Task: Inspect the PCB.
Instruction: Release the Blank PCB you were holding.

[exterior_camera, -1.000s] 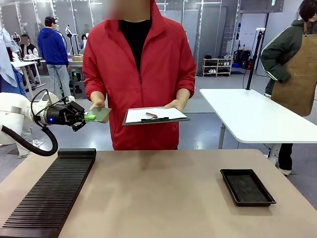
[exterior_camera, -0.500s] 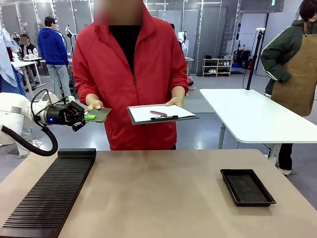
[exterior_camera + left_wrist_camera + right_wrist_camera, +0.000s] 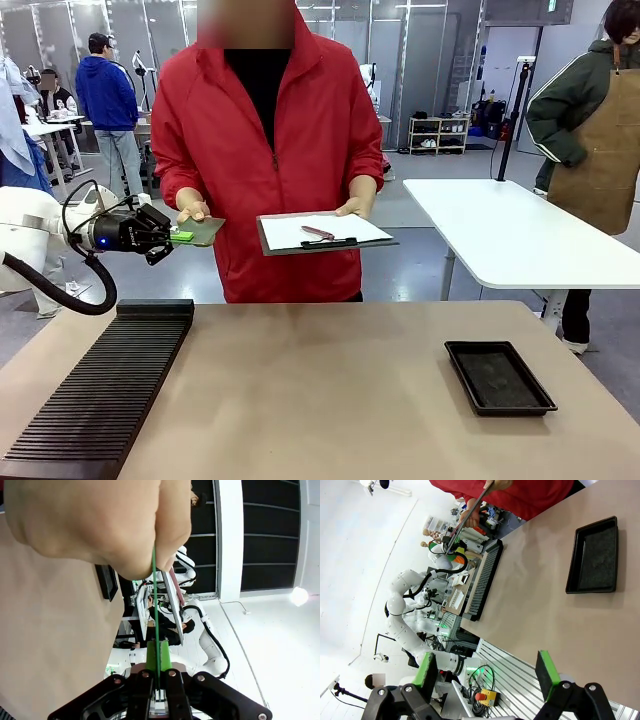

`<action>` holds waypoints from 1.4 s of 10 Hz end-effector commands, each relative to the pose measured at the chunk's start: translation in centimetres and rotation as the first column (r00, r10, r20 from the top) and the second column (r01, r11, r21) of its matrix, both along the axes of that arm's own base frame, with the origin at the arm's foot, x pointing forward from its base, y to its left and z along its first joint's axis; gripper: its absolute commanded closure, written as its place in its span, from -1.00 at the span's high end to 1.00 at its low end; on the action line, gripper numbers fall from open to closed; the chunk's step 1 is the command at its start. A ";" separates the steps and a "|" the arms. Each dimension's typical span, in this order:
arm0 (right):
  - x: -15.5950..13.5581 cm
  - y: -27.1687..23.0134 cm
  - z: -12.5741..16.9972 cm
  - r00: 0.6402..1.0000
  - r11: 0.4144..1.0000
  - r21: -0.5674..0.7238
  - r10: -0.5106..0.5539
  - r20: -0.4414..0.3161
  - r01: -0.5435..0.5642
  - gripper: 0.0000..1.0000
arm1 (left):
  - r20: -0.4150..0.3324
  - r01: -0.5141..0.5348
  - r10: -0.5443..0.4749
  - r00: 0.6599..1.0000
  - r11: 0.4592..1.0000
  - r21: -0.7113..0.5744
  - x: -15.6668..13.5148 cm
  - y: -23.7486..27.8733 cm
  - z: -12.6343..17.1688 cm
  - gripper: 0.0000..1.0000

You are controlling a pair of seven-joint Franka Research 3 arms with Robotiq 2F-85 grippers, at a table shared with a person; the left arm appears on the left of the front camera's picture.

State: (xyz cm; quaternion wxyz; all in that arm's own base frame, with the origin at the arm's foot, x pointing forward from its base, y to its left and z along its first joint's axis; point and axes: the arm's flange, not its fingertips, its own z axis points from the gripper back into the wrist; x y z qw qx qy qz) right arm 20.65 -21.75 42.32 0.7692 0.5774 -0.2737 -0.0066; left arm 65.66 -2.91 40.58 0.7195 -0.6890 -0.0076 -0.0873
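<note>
PCB [image 3: 203, 231] is up off the table [image 3: 320, 400], lying flat. Left gripper [image 3: 176, 237] is clenched on its near end, and the person's hand [image 3: 192, 209] pinches the far end. Long axis runs straight out from the jaws toward the person, so I'd expect any release to go along that line. The left wrist view gives it edge-on, a thin green line entering the pads [image 3: 151, 655]; the front view shows its face. Right gripper [image 3: 487, 675] is spread wide, empty, well apart.

black tray [image 3: 500, 377]: right on table [image 3: 320, 400] | ribbed black rack [image 3: 105, 390]: left | clipboard [image 3: 285, 233]: carries pen [image 3: 307, 232]
</note>
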 end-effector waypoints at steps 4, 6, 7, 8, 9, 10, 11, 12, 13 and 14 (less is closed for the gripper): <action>0.0 -0.1 0.2 1.000 1.000 0.002 0.000 0.024 0.000 1.00 | 0.001 0.006 -0.006 1.000 1.000 0.002 0.0 -0.1 0.4 -0.18; 0.0 -0.1 0.2 1.000 1.000 0.002 0.000 0.024 0.000 1.00 | -0.005 0.000 0.000 1.000 1.000 0.007 0.1 0.0 0.5 0.16; 0.0 -0.1 0.2 1.000 1.000 0.002 0.000 0.024 0.000 1.00 | -0.007 0.002 -0.002 1.000 1.000 0.007 0.1 0.1 0.4 0.11; 0.0 -0.1 0.2 1.000 1.000 0.002 0.000 0.024 0.000 1.00 | -0.010 -0.002 0.002 1.000 1.000 0.005 0.1 0.2 0.4 0.51; 0.0 -0.1 0.2 1.000 1.000 0.002 0.000 0.024 0.000 1.00 | -0.010 -0.008 0.008 1.000 1.000 0.007 0.1 0.4 0.4 0.45; 0.0 -0.1 0.2 1.000 1.000 0.002 0.000 0.024 0.000 1.00 | -0.010 -0.015 0.015 1.000 1.000 0.001 0.0 0.5 0.4 0.85; 0.0 -0.1 0.2 1.000 1.000 0.002 0.000 0.024 0.000 1.00 | -0.013 -0.022 0.022 1.000 1.000 0.001 -0.2 0.7 0.2 0.80; 0.0 -0.1 0.2 1.000 1.000 0.002 0.000 0.024 0.000 1.00 | -0.011 -0.029 0.029 1.000 1.000 0.000 -0.4 0.8 0.2 1.00; 0.0 -0.1 0.2 1.000 1.000 0.002 0.000 0.024 0.000 1.00 | 0.000 -0.052 0.052 0.999 0.999 0.001 -0.8 1.1 0.1 1.00; 0.0 -0.1 0.2 1.000 1.000 0.002 0.000 0.024 0.000 1.00 | -0.001 -0.077 0.077 0.997 0.997 0.005 -1.4 1.3 -0.4 1.00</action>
